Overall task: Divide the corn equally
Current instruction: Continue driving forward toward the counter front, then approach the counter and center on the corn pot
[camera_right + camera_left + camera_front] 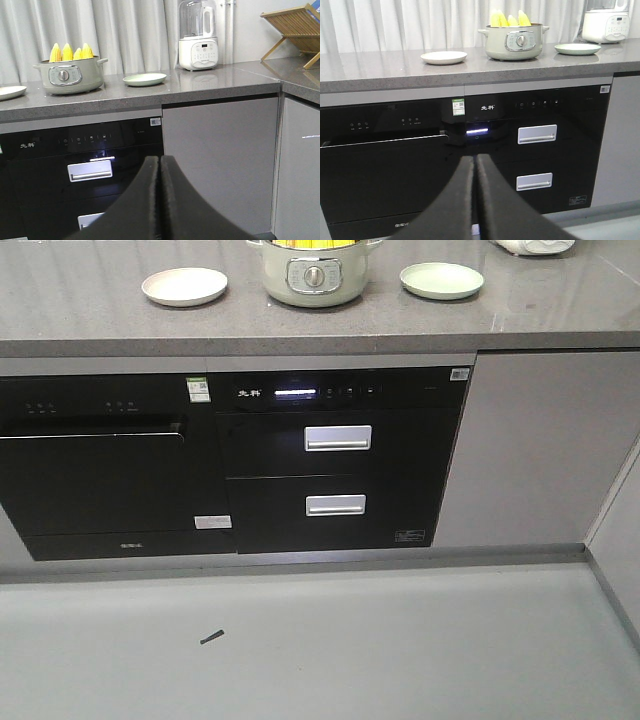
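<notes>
On the grey counter point(380, 70), midway between two plates: pale green cooker pot point(515, 42) with the corn point(509, 19) standing in it. Cobs upright, long axis near vertical, pointed ends up. Four yellow tips clear the rim in the right wrist view. Lower halves hidden by the pot wall. Front view catches only a sliver of yellow at its top edge.

Cream plate point(444, 57) to the robot's left of the pot, green plate point(577, 48) to its right. Both bare, each near the pot but not touching it.

Left gripper point(475, 161): fingers pressed together, no gap, nothing between them. Held in front of the black appliance fronts point(385, 170), at about counter level. Corn lies up, ahead and somewhat to its right.

Right gripper point(160, 161): same, closed tight on nothing, at about the same height. Corn lies up, ahead and well to its left. Green plate sits closer to its line.

Judgement: neither arm plainly nearer. Pot looks much the same size from both wrists, though the sideways offset is smaller for the left. Either way the coming move calls for a rise above the rim, jaws spread, then a descent along a cob's axis to grip the tip end. Nothing distributed yet: all corn in the pot, two per plate wanted
</notes>
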{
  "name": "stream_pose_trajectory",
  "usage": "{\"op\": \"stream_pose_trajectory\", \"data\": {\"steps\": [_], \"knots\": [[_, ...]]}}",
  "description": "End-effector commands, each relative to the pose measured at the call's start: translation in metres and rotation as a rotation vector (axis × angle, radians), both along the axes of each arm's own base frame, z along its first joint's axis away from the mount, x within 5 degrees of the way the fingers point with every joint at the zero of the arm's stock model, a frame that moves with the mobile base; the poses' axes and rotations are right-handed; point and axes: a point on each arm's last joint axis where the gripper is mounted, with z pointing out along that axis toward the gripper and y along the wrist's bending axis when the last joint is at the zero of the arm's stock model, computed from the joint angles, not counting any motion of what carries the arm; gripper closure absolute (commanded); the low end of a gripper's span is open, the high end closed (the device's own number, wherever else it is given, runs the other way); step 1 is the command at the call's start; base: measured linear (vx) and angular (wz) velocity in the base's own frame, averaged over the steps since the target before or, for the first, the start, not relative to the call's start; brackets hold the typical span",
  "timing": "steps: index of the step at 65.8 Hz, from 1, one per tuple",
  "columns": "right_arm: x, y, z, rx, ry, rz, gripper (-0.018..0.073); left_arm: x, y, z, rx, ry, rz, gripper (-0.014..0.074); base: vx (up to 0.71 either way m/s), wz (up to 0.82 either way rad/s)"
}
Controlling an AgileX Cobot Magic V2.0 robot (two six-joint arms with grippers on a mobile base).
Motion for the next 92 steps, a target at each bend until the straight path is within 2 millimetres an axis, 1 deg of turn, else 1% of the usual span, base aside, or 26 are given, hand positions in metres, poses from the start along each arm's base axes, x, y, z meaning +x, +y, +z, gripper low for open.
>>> {"op": "stream_pose_trajectory", "data": {"steps": [1,92], "knots": [[-0.0004,-0.0012,0.0044,-0.018,-0.067,-0.016,0.0563,-0.0005,0.0,0.0025,-0.017,-0.071,-0.001,0.0603,0.08,-0.01],[-0.0004,-0.0012,0.0043,-0.018,-0.066,-0.015,0.0563,-0.0005,0.0,0.0025,-0.017,-0.071,-0.001,0.0603,0.09,0.02]]}}
